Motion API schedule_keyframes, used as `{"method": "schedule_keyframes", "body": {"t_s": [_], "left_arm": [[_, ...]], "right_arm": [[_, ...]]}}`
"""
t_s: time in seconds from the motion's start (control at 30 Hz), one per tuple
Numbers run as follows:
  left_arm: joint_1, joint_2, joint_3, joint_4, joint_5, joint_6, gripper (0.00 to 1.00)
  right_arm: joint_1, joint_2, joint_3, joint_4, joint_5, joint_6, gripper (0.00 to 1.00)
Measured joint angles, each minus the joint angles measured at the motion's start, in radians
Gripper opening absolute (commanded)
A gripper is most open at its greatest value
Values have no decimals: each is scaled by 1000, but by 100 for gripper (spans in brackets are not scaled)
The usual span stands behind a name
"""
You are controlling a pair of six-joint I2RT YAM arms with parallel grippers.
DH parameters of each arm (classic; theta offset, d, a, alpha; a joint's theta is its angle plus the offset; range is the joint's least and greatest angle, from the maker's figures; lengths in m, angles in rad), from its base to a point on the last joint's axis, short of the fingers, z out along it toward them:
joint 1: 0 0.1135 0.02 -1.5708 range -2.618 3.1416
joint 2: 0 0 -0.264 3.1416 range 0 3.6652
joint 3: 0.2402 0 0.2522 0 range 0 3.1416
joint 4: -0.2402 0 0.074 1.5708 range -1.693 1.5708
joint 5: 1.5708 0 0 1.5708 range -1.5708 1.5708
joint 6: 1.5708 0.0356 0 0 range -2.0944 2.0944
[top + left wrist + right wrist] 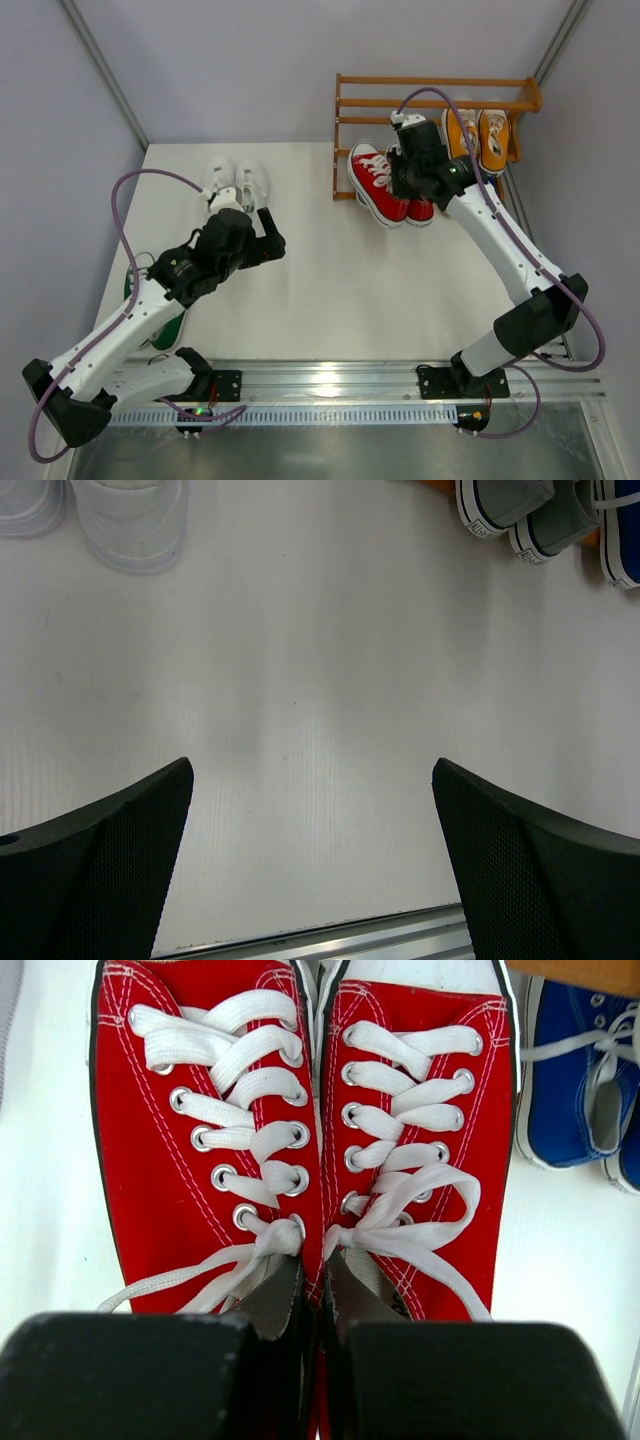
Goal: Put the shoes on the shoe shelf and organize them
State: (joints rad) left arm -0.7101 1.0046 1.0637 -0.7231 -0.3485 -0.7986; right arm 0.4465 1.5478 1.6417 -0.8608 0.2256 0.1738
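A pair of red shoes (200,1130) with white laces fills the right wrist view, side by side. My right gripper (322,1270) is shut on their two inner walls, pinched together at the openings. From above, the red shoes (378,185) are at the front of the shoe shelf (430,82), under the right gripper (408,178). Two orange shoes (478,135) rest on the shelf's right side. The white shoes (235,180) stand on the table at the back left. My left gripper (272,238) hangs open and empty near them, its fingers (100,860) wide apart over bare table.
A blue shoe (575,1080) lies just right of the red pair, by a wooden shelf edge (590,972). Grey shoes (520,510) show at the top right of the left wrist view. A green shoe (170,330) peeks out under the left arm. A metal rail (330,378) runs along the near edge.
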Motion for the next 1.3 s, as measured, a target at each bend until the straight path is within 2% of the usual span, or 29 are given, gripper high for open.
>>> {"method": "schedule_keyframes", "body": {"t_s": [0.23, 0.53, 0.83, 1.07, 1.3], "left_arm": [[8, 2, 0, -1, 1, 11, 100], [25, 20, 0, -2, 5, 25, 100], [45, 12, 0, -37, 3, 26, 99], [55, -26, 0, -56, -3, 24, 100], [65, -20, 0, -56, -5, 23, 100]], "right_arm": [[-10, -2, 19, 47, 45, -13, 4], [-43, 191, 96, 227, 147, -12, 4], [-55, 454, 283, 351, 192, -21, 4], [-85, 549, 473, 359, 186, -37, 4], [-142, 584, 573, 332, 166, -40, 4]]}}
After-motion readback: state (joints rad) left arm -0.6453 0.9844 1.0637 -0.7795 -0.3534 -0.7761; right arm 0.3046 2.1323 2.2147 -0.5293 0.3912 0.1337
